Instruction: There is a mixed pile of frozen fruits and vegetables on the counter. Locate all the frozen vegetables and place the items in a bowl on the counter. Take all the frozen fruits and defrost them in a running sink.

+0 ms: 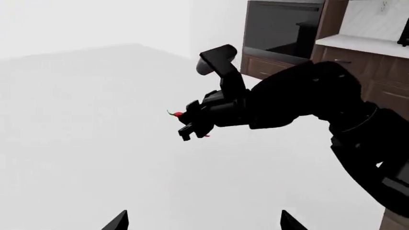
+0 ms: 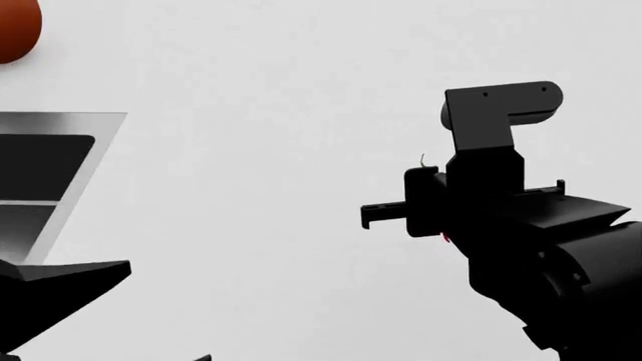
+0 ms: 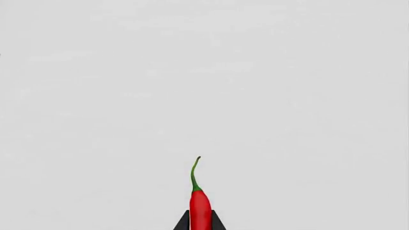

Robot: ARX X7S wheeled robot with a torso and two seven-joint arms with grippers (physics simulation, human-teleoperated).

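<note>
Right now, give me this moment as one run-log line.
right gripper: shut on chili, above counter | left gripper: open, empty | sink: head-view left | bowl: not in view

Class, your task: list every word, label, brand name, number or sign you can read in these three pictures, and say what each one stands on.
None: no readable text appears in any view.
The chili, the right gripper, the counter, the sink and the oven carry no lettering.
The wall plate above the far counter is too small to show any marking.
</note>
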